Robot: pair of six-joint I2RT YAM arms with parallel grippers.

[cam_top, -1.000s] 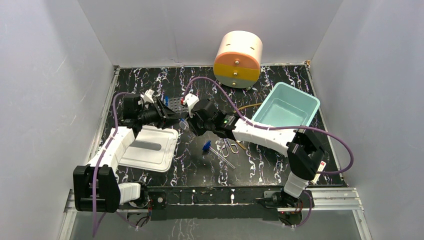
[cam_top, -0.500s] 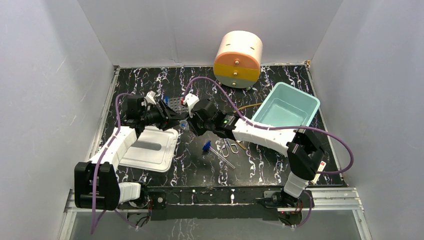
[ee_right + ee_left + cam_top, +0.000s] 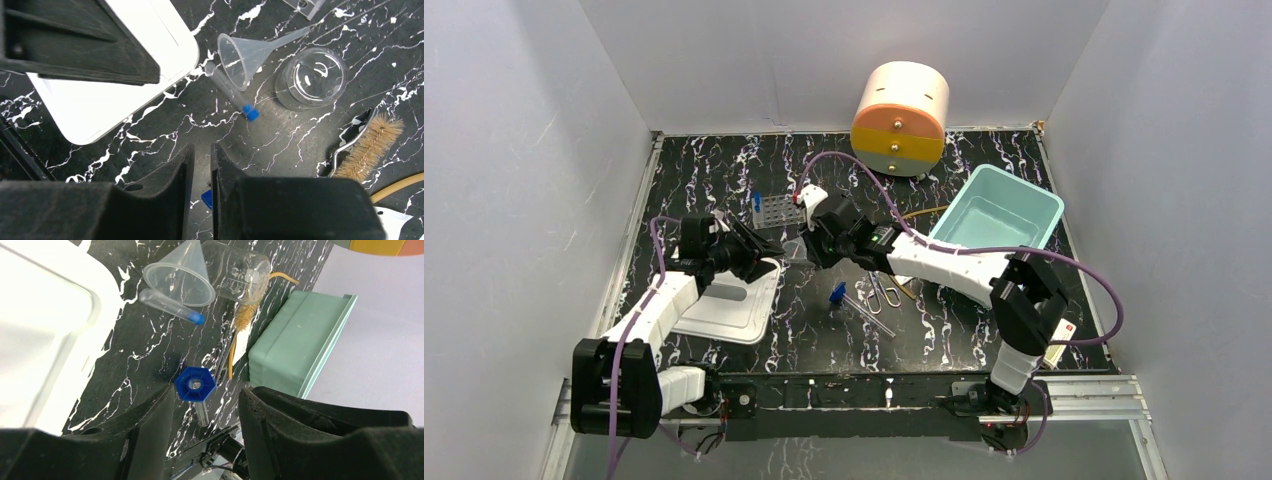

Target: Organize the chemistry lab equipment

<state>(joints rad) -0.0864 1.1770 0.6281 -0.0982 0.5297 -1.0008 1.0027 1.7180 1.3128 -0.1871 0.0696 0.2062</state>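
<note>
My left gripper (image 3: 764, 255) (image 3: 207, 395) hangs open over the white tray's right edge, nothing between its fingers. Past them a blue-capped tube (image 3: 195, 385) (image 3: 836, 292) lies on the table. My right gripper (image 3: 809, 245) (image 3: 200, 150) hovers above the table, its jaws only a narrow gap apart and holding nothing. Beneath it lie a clear funnel (image 3: 245, 52) (image 3: 180, 275), a second blue-capped tube (image 3: 230, 92) (image 3: 167, 304) and a glass beaker (image 3: 312, 77). The clear rack (image 3: 776, 208) stands behind both grippers with one blue-capped tube (image 3: 756, 200) in it. Scissors (image 3: 884, 293) and a brush (image 3: 370, 147) lie right of centre.
A white tray (image 3: 724, 300) sits at front left, a teal bin (image 3: 996, 215) at right, and the cream-and-orange drawer unit (image 3: 902, 120) at the back. Tan tubing (image 3: 397, 187) runs toward the bin. A small card box (image 3: 1060, 340) lies by the right arm's base.
My left gripper has drawn back from the rack toward the front, over the tray's edge, and the rack now shows in full. The right gripper shifted slightly.
</note>
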